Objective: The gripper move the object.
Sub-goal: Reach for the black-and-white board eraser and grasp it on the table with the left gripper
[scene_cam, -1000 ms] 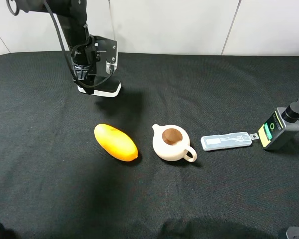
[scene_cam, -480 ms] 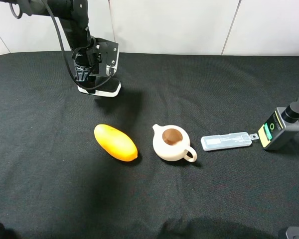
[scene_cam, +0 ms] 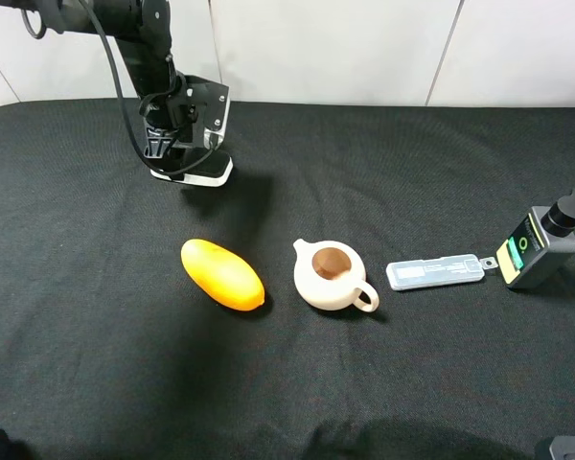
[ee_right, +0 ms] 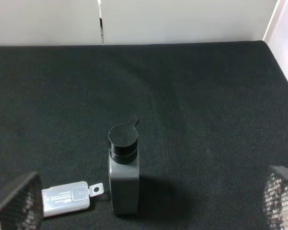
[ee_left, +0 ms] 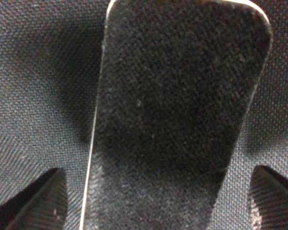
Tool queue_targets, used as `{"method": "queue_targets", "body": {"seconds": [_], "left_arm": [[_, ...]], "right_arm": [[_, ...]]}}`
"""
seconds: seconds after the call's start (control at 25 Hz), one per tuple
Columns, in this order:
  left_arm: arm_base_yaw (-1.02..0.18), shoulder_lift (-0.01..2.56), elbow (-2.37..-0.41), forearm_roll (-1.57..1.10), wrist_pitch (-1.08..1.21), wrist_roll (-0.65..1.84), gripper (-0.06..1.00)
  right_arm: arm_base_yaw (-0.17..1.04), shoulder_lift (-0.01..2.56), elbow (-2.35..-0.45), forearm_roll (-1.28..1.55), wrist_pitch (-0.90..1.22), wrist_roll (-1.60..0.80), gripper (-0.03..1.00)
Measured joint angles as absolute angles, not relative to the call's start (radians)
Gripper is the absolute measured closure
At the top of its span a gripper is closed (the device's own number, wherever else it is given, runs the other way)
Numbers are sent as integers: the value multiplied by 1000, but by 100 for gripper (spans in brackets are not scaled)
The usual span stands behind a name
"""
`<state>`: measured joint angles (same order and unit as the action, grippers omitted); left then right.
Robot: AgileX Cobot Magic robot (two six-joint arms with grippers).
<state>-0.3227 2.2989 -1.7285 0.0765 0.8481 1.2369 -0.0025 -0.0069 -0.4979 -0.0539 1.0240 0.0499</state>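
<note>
On the black worktop (scene_cam: 412, 383), out at ten o'clock, the left pincer (scene_cam: 165, 149) is seen poised right over the object (scene_cam: 203, 174), its jaws spread wide, with cloth showing on either side of the block. A light, stiff, flat piece is expected, its fuzzy top unlikely to slip. It is best taken across the two long edges, near mid-length.

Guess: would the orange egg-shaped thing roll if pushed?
Probably yes: the orange thing looks rounded and smooth, so it may roll sideways or wobble. Its long shape likely makes it swerve, not roll straight.
</note>
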Motion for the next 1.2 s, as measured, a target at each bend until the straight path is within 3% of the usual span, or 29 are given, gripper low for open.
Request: {"method": "queue_targets", "body": {"seconds": [1.2], "left_arm": [[-330, 2332, -1802, 77, 884, 1237, 15]], "right_arm": [[-3, -7, -498, -54, 1024, 50, 27]]}}
